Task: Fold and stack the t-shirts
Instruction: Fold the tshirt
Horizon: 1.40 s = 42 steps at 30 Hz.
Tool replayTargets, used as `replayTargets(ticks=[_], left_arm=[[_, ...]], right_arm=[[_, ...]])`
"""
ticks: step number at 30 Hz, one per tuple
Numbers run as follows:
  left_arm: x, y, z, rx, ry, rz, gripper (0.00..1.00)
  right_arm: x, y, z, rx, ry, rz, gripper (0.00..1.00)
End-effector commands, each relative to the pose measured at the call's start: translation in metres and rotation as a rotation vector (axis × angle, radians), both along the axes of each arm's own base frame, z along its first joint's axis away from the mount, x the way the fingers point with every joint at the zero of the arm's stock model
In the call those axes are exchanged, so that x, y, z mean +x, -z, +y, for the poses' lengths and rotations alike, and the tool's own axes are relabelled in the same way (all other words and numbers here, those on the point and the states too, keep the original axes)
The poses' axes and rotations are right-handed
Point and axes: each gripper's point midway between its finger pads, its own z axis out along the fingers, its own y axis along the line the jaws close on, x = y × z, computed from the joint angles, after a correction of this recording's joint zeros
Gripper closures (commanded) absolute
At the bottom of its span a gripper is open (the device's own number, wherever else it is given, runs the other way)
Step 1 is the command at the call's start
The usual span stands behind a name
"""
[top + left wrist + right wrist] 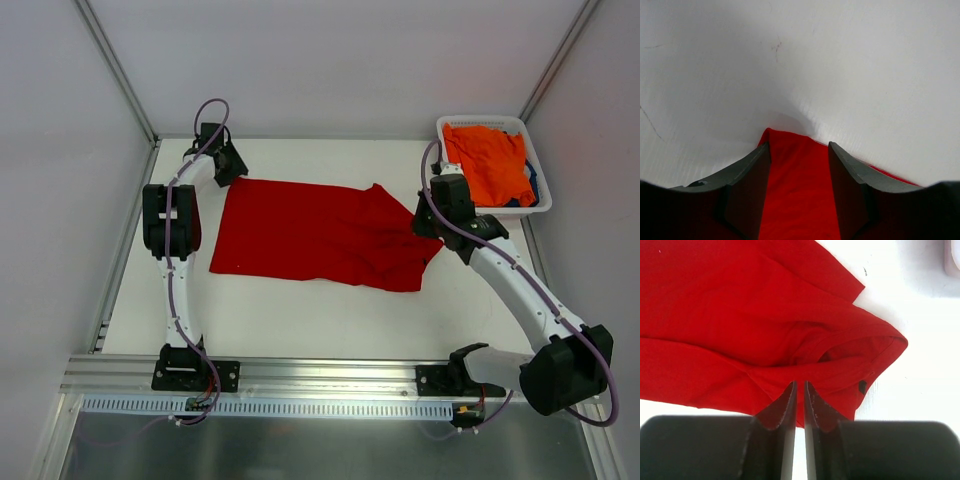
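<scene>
A bright red t-shirt point(310, 232) lies spread flat across the white table, collar end to the right. My left gripper point(228, 162) sits at its far left corner. In the left wrist view that corner point(797, 190) lies between the jaws of the left gripper point(797, 145), which stand apart and do not pinch it. My right gripper point(428, 222) is at the shirt's right edge by the collar. In the right wrist view the right gripper point(800, 384) has its fingers nearly together well above the red cloth point(740, 315). An orange t-shirt point(488, 160) lies in the basket over a dark blue one point(531, 182).
A white plastic basket point(520, 210) stands at the back right corner, just behind the right arm. Grey walls close in the table on the left, right and back. A metal rail with both arm bases runs along the near edge.
</scene>
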Motion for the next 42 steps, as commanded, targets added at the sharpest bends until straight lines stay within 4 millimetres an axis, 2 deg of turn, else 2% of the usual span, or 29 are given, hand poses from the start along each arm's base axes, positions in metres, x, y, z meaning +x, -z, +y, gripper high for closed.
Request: replayTargets(ticks=[1,5,10,14,15,19,21,22,25,26,29,31,34,42], left_arm=[[-0.001,-0.005,0.002,-0.027,-0.011,0.012,0.53],[-0.004,-0.004,0.004,-0.016,-0.014,0.019,0.6],[-0.005,-0.003,0.005,-0.007,-0.016,0.025,0.62],[-0.005,-0.003,0.005,-0.006,-0.015,0.028,0.75],[-0.005,-0.003,0.006,-0.005,-0.02,0.03,0.83],[-0.007,-0.002,0.007,0.0,-0.029,0.039,1.0],[-0.009,-0.001,0.009,0.005,-0.035,0.048,1.0],[-0.01,-0.002,0.009,0.005,-0.037,0.048,1.0],[-0.014,0.0,0.01,0.009,-0.04,0.06,1.0],[-0.016,0.002,0.015,0.031,-0.057,0.067,1.0],[-0.021,0.0,0.023,0.065,-0.083,0.077,1.0],[-0.024,-0.001,0.024,0.064,-0.102,0.083,1.0],[-0.028,-0.006,0.044,0.071,-0.175,0.087,1.0],[-0.047,-0.005,0.062,0.096,-0.313,0.106,1.0]], right_arm=[[0.007,-0.02,0.001,0.047,0.016,-0.055,0.87],[0.006,-0.017,0.002,0.053,0.017,-0.043,0.87],[0.005,-0.019,0.0,0.055,0.022,-0.051,0.87],[0.008,-0.013,-0.004,0.047,0.035,-0.036,0.87],[0.011,-0.011,-0.005,0.044,0.042,-0.035,0.87],[0.022,0.014,-0.005,0.028,0.046,0.024,0.86],[0.031,0.021,-0.005,0.025,0.041,0.035,0.84],[0.035,0.035,-0.003,0.019,0.035,0.073,0.84],[0.051,0.044,0.001,0.034,0.022,0.102,0.84],[0.059,0.053,0.002,0.034,0.021,0.124,0.84],[0.077,0.063,0.001,0.054,0.024,0.152,0.84],[0.082,0.068,0.001,0.075,0.017,0.171,0.84],[0.093,0.072,0.001,0.09,0.01,0.182,0.83],[0.12,0.084,-0.007,0.111,0.026,0.205,0.76]])
